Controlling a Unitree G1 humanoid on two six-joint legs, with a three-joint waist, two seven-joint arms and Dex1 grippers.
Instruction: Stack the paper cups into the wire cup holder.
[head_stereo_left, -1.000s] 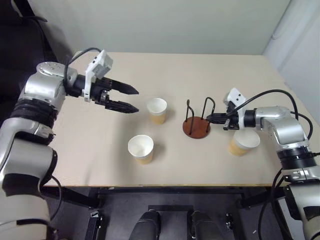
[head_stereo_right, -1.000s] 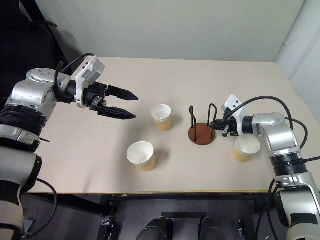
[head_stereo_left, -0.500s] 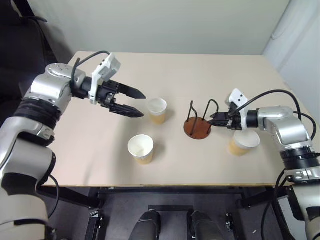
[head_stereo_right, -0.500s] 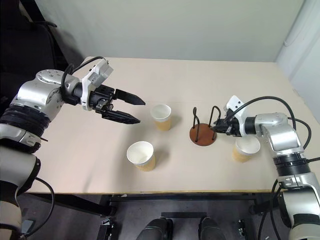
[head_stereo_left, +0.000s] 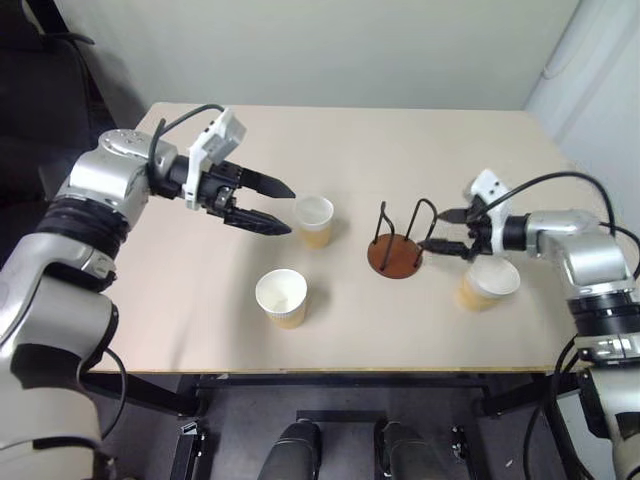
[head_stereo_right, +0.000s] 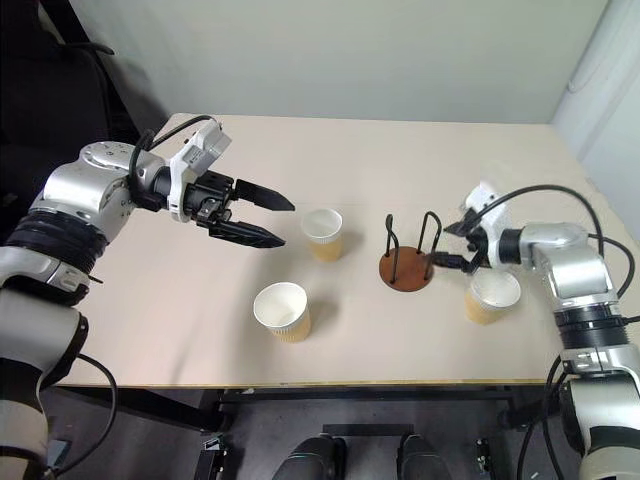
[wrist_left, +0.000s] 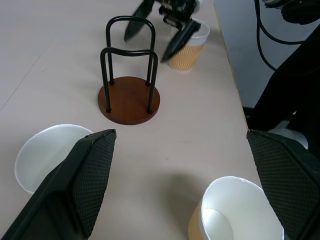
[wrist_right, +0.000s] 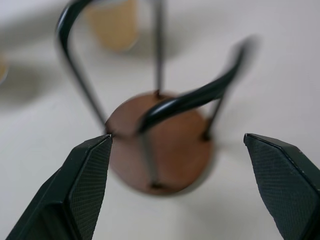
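Both hands are wide open and empty; the right hand (head_stereo_left: 447, 230) partly hides one paper cup (head_stereo_left: 487, 285) beside the wire cup holder (head_stereo_left: 395, 248), the left hand (head_stereo_left: 278, 207) near another.

Head stereo pair: looks forward and down from above the near edge of the table (head_stereo_left: 420, 140), taking in the whole top, both arms, and the far wall. The two eyes overlap almost fully.

Left wrist camera: low over the table's left part, facing right along its own fingers (wrist_left: 85, 175) toward the wire cup holder (wrist_left: 129, 95) and the right gripper (wrist_left: 159, 36) beyond.

Right wrist camera: very near the holder, facing left between its own fingers (wrist_right: 82, 190).

Shared by all views: the holder.
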